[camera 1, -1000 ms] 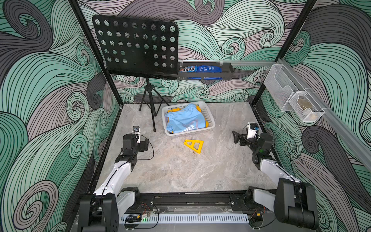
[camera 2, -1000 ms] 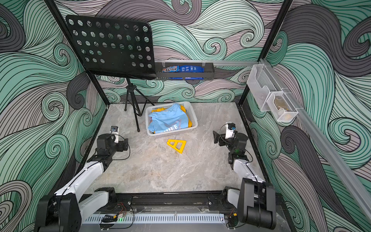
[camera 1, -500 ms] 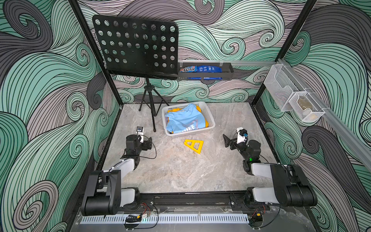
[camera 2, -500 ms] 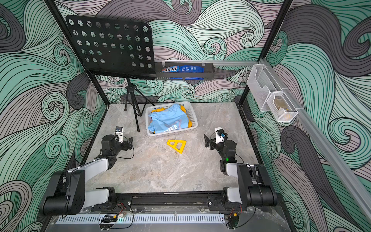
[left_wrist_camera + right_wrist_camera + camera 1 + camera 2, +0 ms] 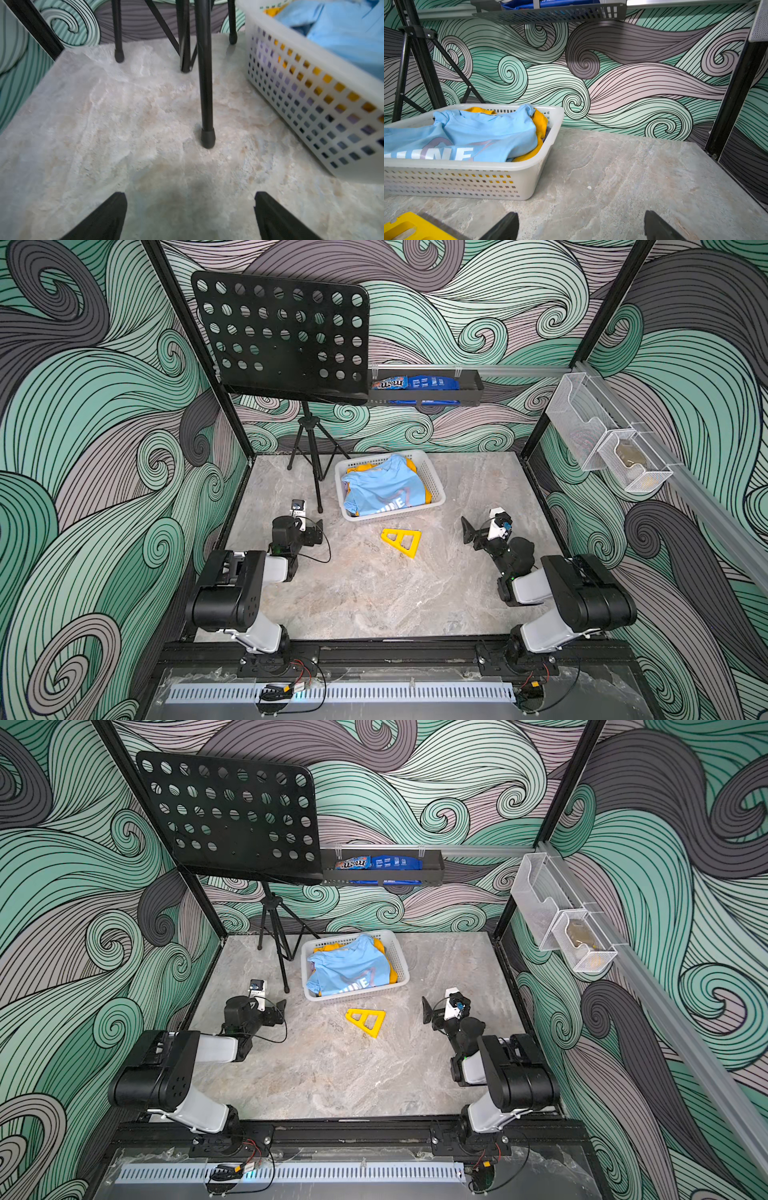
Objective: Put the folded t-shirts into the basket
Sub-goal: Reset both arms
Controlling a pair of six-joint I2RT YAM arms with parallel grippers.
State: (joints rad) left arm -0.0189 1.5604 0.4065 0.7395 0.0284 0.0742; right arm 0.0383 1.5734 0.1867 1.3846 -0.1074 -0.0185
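Note:
The white basket [image 5: 433, 483] [image 5: 400, 965] [image 5: 291, 97] [image 5: 471, 182] stands at the back middle of the table. It holds the folded t-shirts. A light blue one [image 5: 382, 489] [image 5: 347, 971] [image 5: 488, 135] with white lettering lies on top. A mustard yellow one [image 5: 412, 466] [image 5: 540, 123] shows beneath it. Lilac and dark cloth show through the side holes in the left wrist view. My left gripper [image 5: 316, 531] [image 5: 280, 1009] [image 5: 190, 200] is open and empty, low over the table left of the basket. My right gripper [image 5: 471, 535] [image 5: 428, 1011] [image 5: 581, 219] is open and empty, right of the basket.
A yellow triangular plastic piece [image 5: 401, 541] [image 5: 365, 1021] [image 5: 402, 228] lies in front of the basket. A black music stand's tripod [image 5: 311, 448] [image 5: 207, 137] stands left of the basket, one leg close ahead of my left gripper. A black snack tray [image 5: 424, 385] and white mesh holders [image 5: 602, 448] hang on the walls.
Both arms have swung forward at the elbows, and the grippers shifted slightly inward while staying open. The basket and its shirts have not moved.

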